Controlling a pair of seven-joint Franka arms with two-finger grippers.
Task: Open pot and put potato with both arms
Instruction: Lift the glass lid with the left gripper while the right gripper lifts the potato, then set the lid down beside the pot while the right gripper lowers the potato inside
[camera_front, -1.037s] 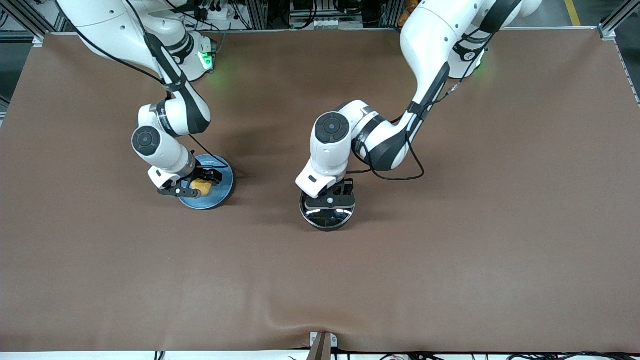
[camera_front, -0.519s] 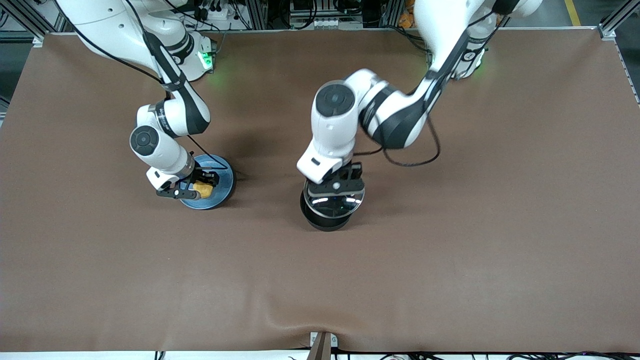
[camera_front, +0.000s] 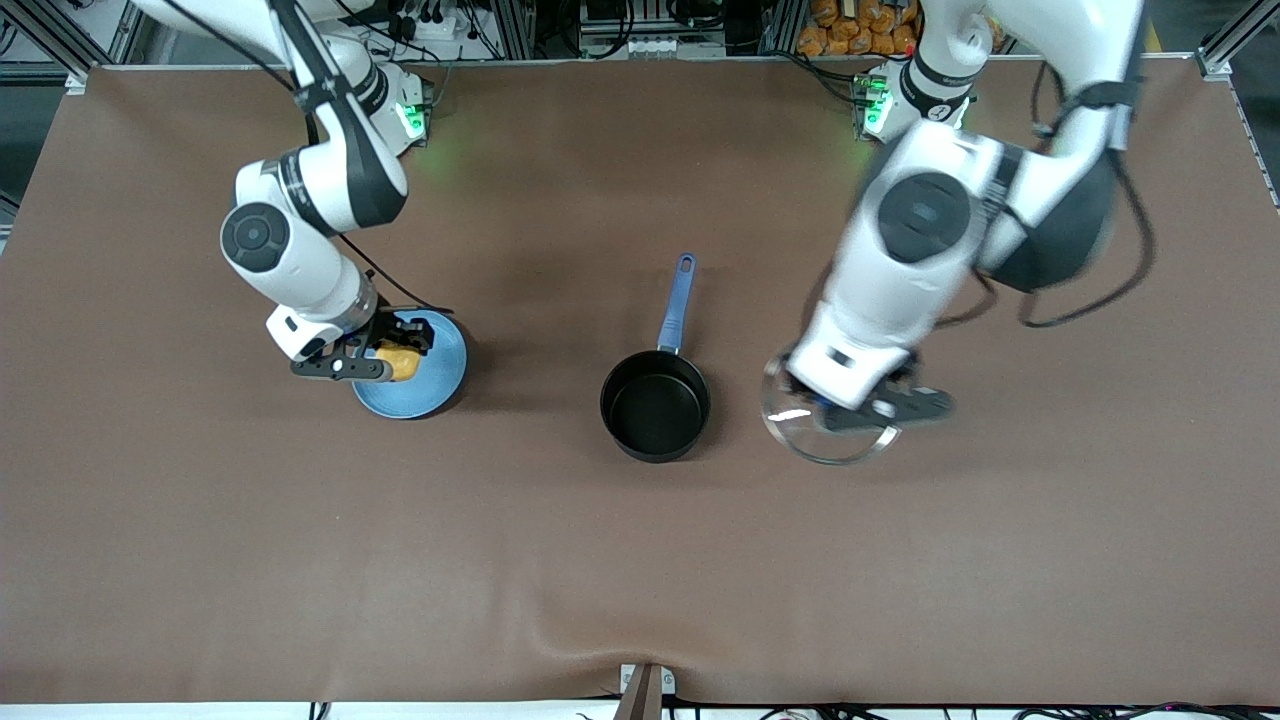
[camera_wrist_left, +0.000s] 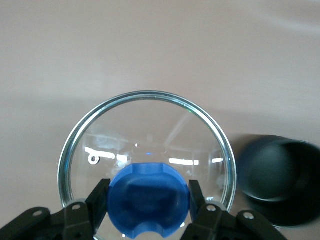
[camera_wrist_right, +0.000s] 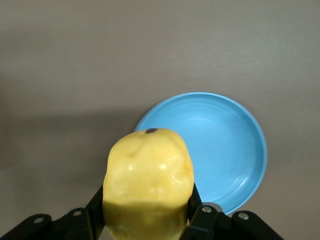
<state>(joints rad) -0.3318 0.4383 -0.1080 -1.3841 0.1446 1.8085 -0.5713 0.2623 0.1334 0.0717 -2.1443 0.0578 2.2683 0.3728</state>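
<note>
The pot (camera_front: 655, 404) sits open on the worktop (camera_front: 640, 560), its blue handle (camera_front: 676, 303) pointing away from the front camera toward the robots' bases. It serves as the landmark here.

Beside the pot, toward the left arm's end of the worktop, the left tool (camera_front: 862, 411) pinches the blue knob (camera_wrist_left: 148, 201) of the glass lid (camera_wrist_left: 146, 150). The left wrist view shows both fingers (camera_wrist_left: 98, 200) pressed against the knob's sides, with the lid hanging level under them and the pot's dark rim off to one side. Holding the lid by its knob and clear of the pot leaves the mouth free for loading; in my judgement the opening step is essentially done, and the lid only needs setting down or keeping out of the way.

Toward the right arm's end of the worktop from the pot, well apart from it, the right tool (camera_front: 385, 356) pinches the potato (camera_wrist_right: 148, 183) between its fingers. The right wrist view shows the potato raised off the blue plate (camera_wrist_right: 225, 150), which lies bare below it. Lifting it straight up from the plate is a sensible start for carrying it across to the pot. The potato is lumpy and rounded, so I judge the grip could slip if the carry is abrupt.

Counted: one pot, one lid, one potato, one plate, two arms, each with one tool occupied.
</note>
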